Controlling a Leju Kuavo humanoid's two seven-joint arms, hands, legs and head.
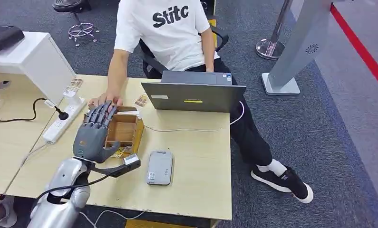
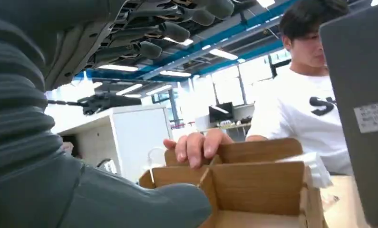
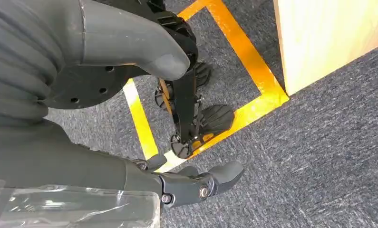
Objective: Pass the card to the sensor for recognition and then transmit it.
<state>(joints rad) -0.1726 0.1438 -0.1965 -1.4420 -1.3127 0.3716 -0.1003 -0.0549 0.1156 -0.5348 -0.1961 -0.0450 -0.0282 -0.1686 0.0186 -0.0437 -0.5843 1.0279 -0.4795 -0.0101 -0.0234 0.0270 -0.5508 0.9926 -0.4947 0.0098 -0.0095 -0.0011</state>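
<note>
Cards, three by a rough count though each is too small to read, lie on the wooden table: one by the white power strip, one just beside the open grey laptop, and what looks like a third at the near corner of the divided cardboard box. One grey card reader sits flat on the table near the box.

The robot's left hand hovers over the box with fingers stretched out and apart, holding nothing. One seated person in a white T-shirt rests a hand on the box's far edge.

The left wrist view shows, from low down, the person's fingers curled over the box wall and the partition inside the box, with the robot's dark fingers above.

The right wrist view shows the right hand hanging over grey carpet and yellow floor tape, thumb apart from the fingers, empty.
</note>
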